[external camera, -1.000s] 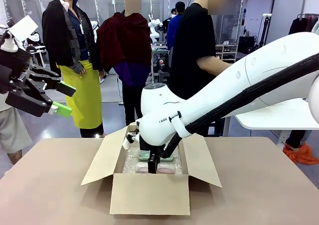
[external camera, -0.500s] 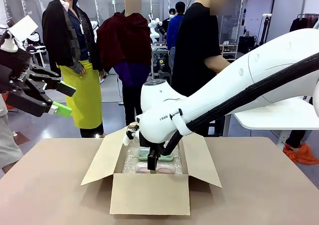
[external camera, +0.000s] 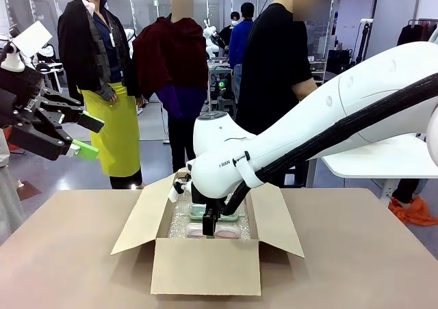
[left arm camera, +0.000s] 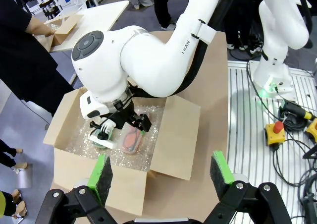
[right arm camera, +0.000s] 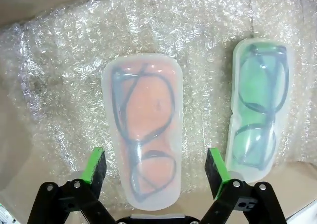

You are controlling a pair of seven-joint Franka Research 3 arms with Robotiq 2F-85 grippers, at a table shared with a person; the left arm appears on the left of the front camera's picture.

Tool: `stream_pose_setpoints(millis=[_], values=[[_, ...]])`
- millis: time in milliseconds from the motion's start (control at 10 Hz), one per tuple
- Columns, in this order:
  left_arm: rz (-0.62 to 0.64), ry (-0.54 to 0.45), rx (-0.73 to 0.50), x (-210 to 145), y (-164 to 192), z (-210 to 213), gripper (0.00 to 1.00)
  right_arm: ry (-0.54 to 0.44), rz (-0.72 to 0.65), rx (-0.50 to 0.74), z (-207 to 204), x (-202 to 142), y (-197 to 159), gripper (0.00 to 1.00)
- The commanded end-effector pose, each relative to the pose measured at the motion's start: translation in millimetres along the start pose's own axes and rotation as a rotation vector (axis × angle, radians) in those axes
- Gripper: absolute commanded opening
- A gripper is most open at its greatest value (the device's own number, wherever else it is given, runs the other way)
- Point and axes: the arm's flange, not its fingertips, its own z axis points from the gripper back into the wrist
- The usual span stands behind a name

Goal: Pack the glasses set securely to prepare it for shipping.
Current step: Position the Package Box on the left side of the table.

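Inside box (external camera: pixel 205 275), on bubble wrap (right arm camera: pixel 64 70): pink pack (right arm camera: pixel 143 110), green pack (right arm camera: pixel 260 100) (not touching); right hand (right arm camera: pixel 154 159) spread over pink, left hand (left arm camera: pixel 161 167) spread

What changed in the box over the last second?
The right gripper has risen slightly and stands open over the pink pack, apparently having just let it go on the bubble wrap beside the mint-green pack. The cardboard box, both packs and the raised, open left gripper stayed put.
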Motion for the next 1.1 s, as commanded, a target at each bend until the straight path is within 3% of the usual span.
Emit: stream_pose_setpoints(millis=[0, 700, 800, 1000], values=[[-0.017, -0.016, -0.019, -0.4, 0.4, 1.2, 1.0, -0.003, 0.006, 0.001, 1.4, 0.3, 0.4, 1.0], [0.0, 0.0, 0.0, 0.0, 0.0, 0.0, 1.0, 0.0, 0.0, 0.0, 0.0, 0.0, 0.0, 1.0], [0.071, 0.031, 0.083, 0.4, 23.9, -2.1, 1.0, 0.004, -0.051, -0.038, 32.4, -12.4, 7.4, 1.0], [0.337, 0.033, 0.093, -15.4, 63.5, 3.2, 1.0, -0.062, -0.209, -0.052, 87.4, -39.7, 19.3, 1.0]])
